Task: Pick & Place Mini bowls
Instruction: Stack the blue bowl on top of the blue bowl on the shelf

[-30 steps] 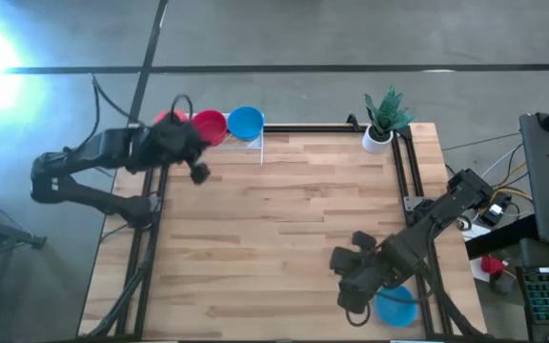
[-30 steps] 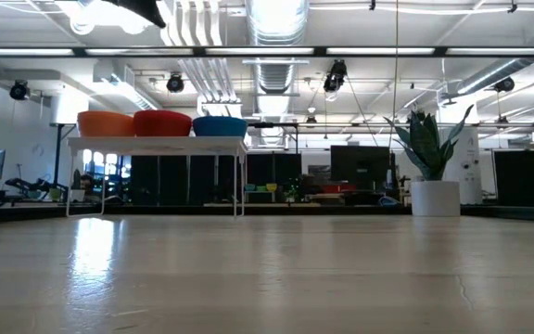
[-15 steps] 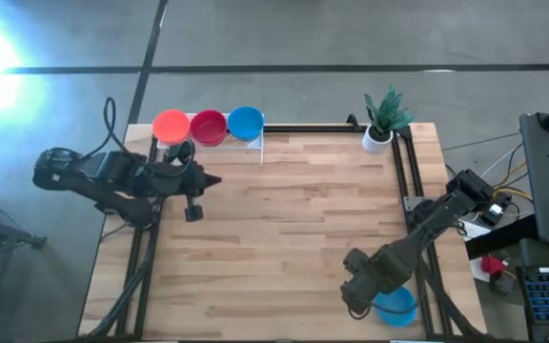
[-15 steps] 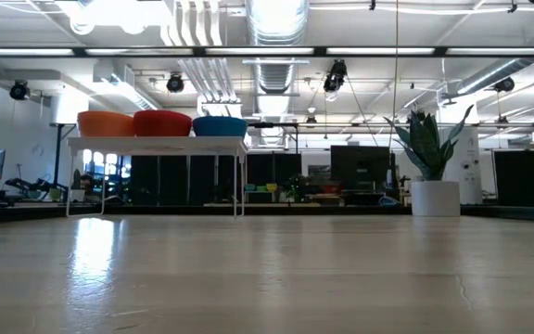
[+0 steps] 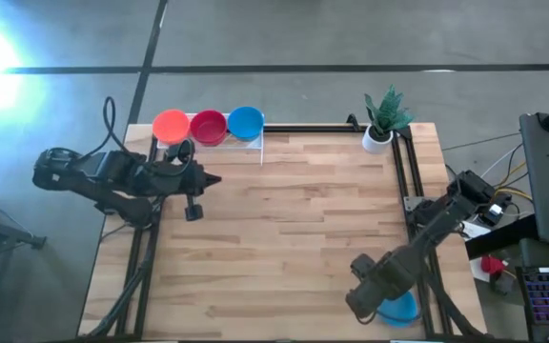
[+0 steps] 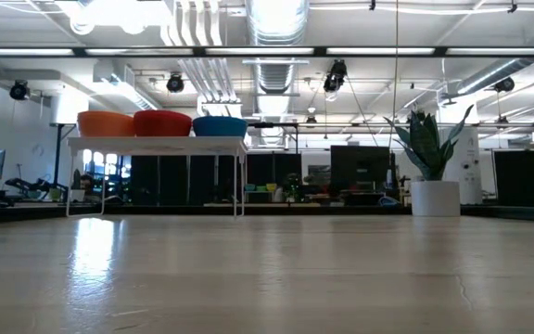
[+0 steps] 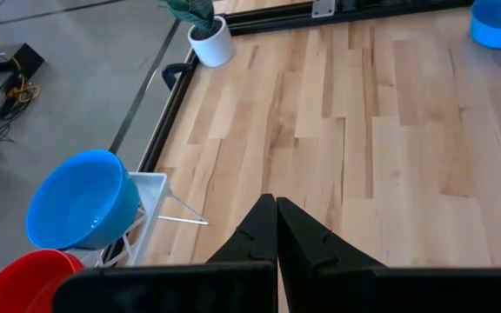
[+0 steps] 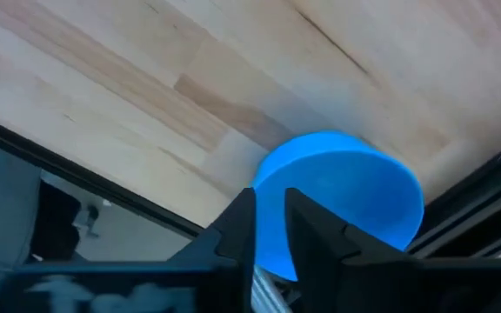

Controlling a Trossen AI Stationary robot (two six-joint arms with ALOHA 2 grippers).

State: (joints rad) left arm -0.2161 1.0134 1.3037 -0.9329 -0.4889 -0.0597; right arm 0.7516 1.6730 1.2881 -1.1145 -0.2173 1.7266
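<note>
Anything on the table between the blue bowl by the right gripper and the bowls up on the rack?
No. In the high view, only bare table lies between the blue bowl at the right gripper and the rack holding three bowls. The left gripper sits off to the side.

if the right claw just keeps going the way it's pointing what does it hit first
Most likely the blue mini bowl at the table's near right corner. The right claw points at its rim, fingers slightly apart, one on each side of it. Whether they already touch is unclear.
</note>
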